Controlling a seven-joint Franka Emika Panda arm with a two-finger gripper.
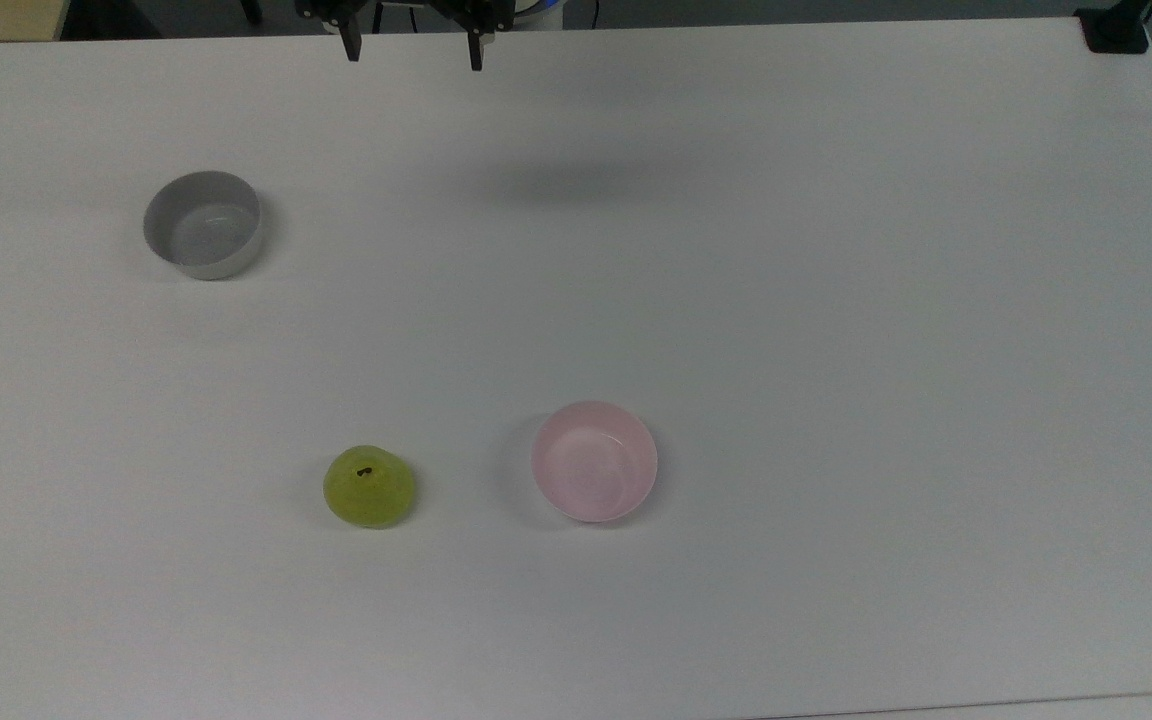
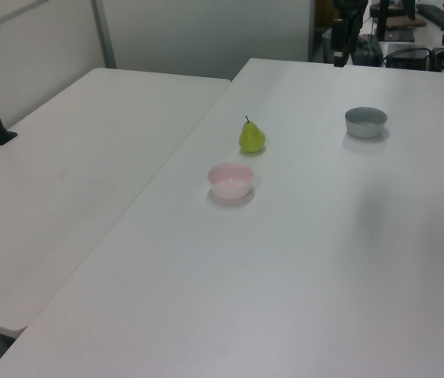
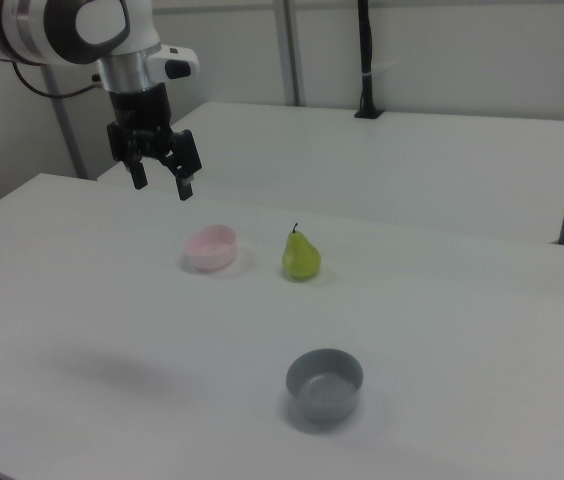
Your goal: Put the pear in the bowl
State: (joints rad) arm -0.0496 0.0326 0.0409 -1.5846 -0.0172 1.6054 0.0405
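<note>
Grey bowl [image 1: 203, 223]: farthest toward the top view's left, upright on the white table [image 1: 836, 300], well apart from everything else.
My gripper [image 1: 414, 45]: at the top edge of the top view, raised above the table, fingers spread wide and holding nothing; in the right view [image 3: 160, 180] it hangs high over the table's surface, up and to the right view's left of the pink bowl.
Pear [image 1: 368, 486]: standing upright on the table, dark stem up, between the two bowls in the top view's left-to-right order.
Pink bowl [image 1: 594, 461]: near the pear on the top view's right, not touching it; it looks empty, as far as its glossy inside shows.
</note>
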